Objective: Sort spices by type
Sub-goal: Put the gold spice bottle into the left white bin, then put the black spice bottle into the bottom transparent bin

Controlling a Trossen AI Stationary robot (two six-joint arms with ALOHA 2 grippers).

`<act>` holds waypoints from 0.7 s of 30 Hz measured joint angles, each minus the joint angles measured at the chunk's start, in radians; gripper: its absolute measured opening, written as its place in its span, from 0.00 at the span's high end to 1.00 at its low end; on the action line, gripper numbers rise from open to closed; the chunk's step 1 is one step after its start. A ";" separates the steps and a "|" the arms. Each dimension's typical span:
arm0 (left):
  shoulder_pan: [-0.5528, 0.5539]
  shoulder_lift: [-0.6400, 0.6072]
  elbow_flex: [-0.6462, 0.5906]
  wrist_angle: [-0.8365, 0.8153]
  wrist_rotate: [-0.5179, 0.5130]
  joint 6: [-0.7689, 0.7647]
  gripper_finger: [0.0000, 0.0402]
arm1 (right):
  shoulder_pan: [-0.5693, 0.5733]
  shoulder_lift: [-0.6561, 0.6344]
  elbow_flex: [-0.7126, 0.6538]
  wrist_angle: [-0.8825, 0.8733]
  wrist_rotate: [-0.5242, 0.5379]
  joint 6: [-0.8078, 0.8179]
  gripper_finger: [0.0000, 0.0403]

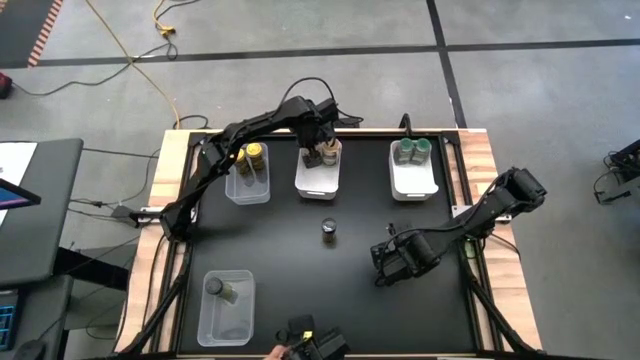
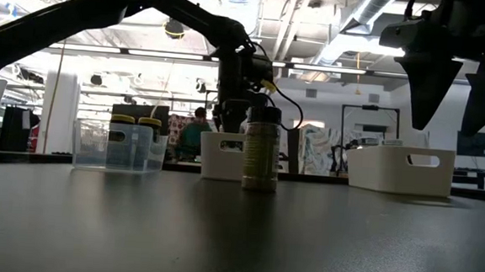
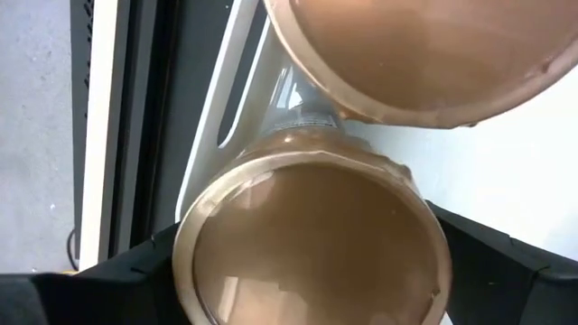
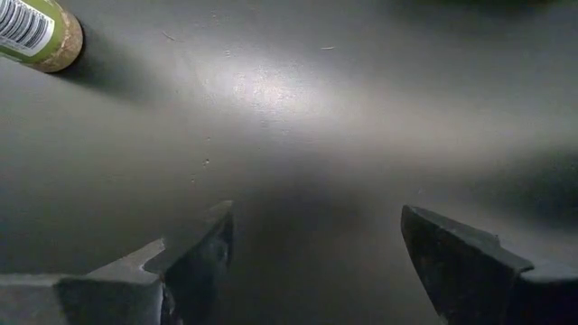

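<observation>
Spices: two round tan-brown-topped jars (image 3: 312, 244) sit in the middle white rectangular bin (image 1: 318, 178), the left hand (image 1: 322, 152) straddling one, fingers apart. A dark-topped jar (image 1: 329, 231) stands mid-desk (image 1: 300, 290); right hand (image 4: 316, 253) hovers open, empty.

Two matte black jointed arms (image 1: 240, 140), cables trailing at the wrists, with seemingly wedge-shaped dark fingers (image 4: 194, 257).

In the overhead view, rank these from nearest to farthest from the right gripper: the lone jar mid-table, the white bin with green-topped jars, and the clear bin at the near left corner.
Measured from the right gripper, which hangs open over the table's right side:
1. The lone jar, mid-table, just to its left.
2. The white bin with green-topped jars, at the far edge on the right.
3. The clear bin, at the near left corner.
</observation>
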 joint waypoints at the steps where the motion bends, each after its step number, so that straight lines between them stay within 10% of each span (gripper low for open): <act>1: 0.000 0.001 0.002 -0.005 0.001 0.002 0.16 | 0.000 0.000 0.000 0.000 0.000 0.000 0.15; 21: -0.013 -0.061 0.116 -0.221 -0.032 -0.076 0.16 | 0.000 0.000 0.001 -0.001 0.001 -0.026 0.15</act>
